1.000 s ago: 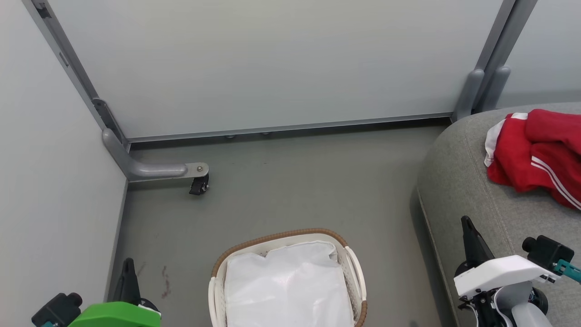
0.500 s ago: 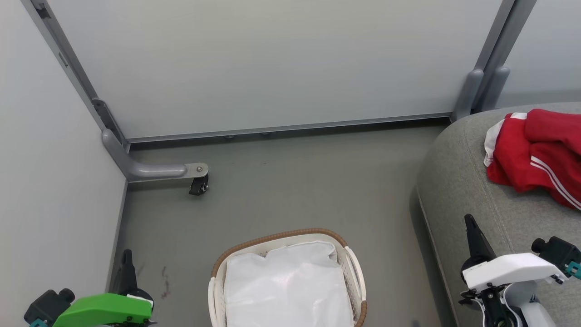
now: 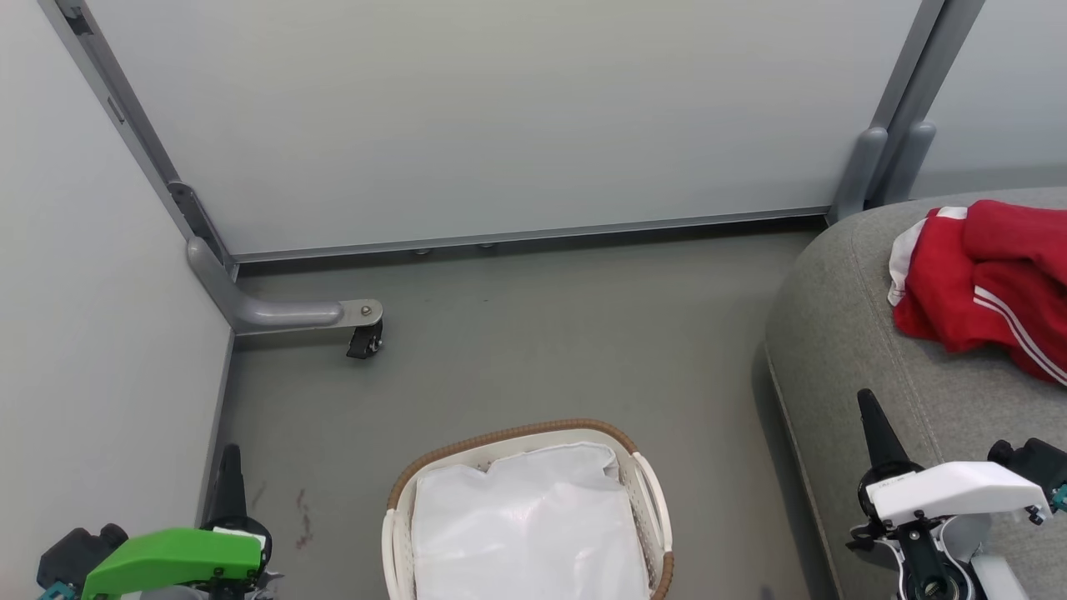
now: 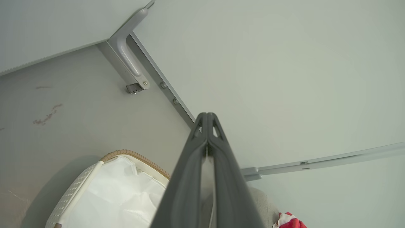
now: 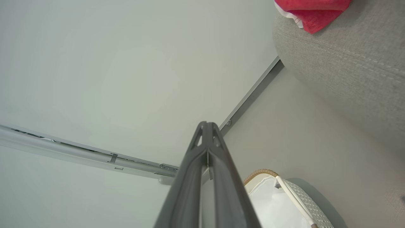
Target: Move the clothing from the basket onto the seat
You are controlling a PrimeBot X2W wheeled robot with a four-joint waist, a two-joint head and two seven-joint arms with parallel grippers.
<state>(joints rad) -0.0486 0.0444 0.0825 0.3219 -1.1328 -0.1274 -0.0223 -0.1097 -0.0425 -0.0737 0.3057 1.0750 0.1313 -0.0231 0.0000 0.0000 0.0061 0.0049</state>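
Finding the left gripper (image 3: 229, 467) hanging over the bare grey floor (image 3: 542, 333), off the left side of the oval white perforated plastic laundry basket with a brown woven rim (image 3: 517, 433). Noting its two long dark fingers pressing flat together along their length in the left wrist view (image 4: 207, 118), leaving no gap, gripping nothing and touching nothing.

Finding the right gripper (image 3: 871, 417) hanging over the near front edge of the large grey fabric-upholstered sofa seat (image 3: 842, 350), also pinching fully together in the right wrist view (image 5: 207, 125), empty, apart from the fabric below it.

Spotting the bright red soft clothing with thin white stripes and white trim (image 3: 984, 283) lying crumpled on the seat toward its far edge, back from the rounded corner, well apart from both grippers. Seeing only the plain white liner sheet (image 3: 525, 533) lying rumpled inside the basket. Noticing the basket standing on the floor just beside the seat's left edge, between the two grippers.
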